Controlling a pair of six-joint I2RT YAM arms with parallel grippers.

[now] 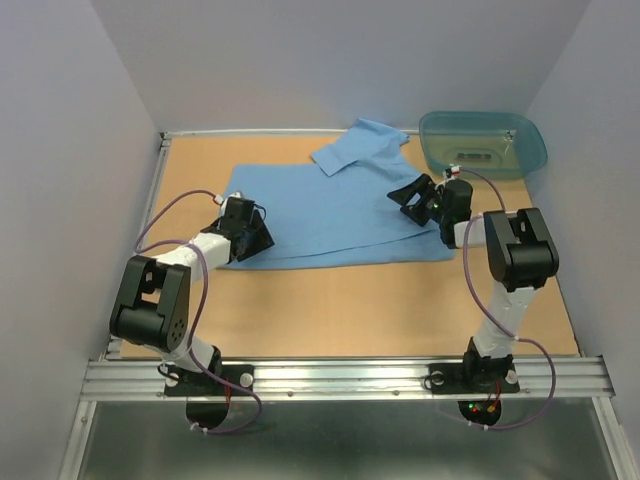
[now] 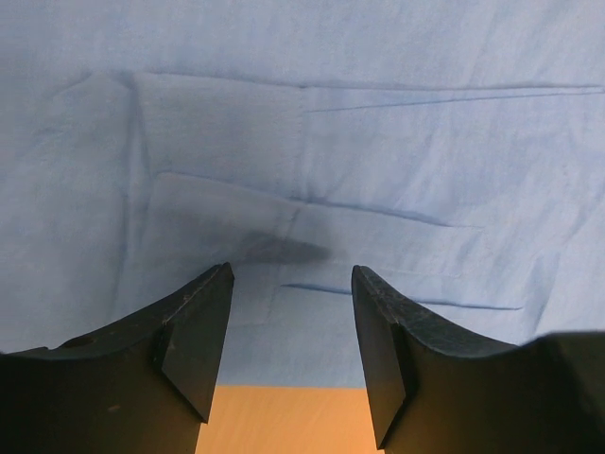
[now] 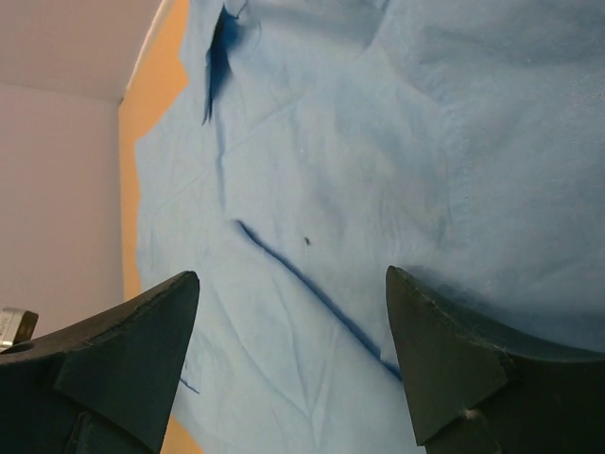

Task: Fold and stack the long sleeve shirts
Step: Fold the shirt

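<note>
Nearest to us, a bare strip of orange tabletop (image 1: 350, 310) ran along the near hem of the light blue shirt (image 1: 330, 215), which lay spread flat across the middle of the tabletop. At the shirt's near left corner we found the left tool (image 1: 252, 235) released, its jaws standing apart with nothing between them. From its own wrist view, that tool (image 2: 291, 276) sat over the shirt's near edge, with flat layered folds beyond the fingers and a sliver of tabletop showing below them. We could not tell whether the fingers touched the cloth.

Farther back, over the shirt's right side, the right tool (image 1: 412, 195) was likewise released, its jaws wide and empty. Its wrist view showed creased blue fabric with one dark fold line beneath it.

At the shirt's far edge a blue flap (image 1: 360, 148) lay folded at an angle. Just beside the shirt's far right corner stood a translucent teal tub (image 1: 485, 143).
</note>
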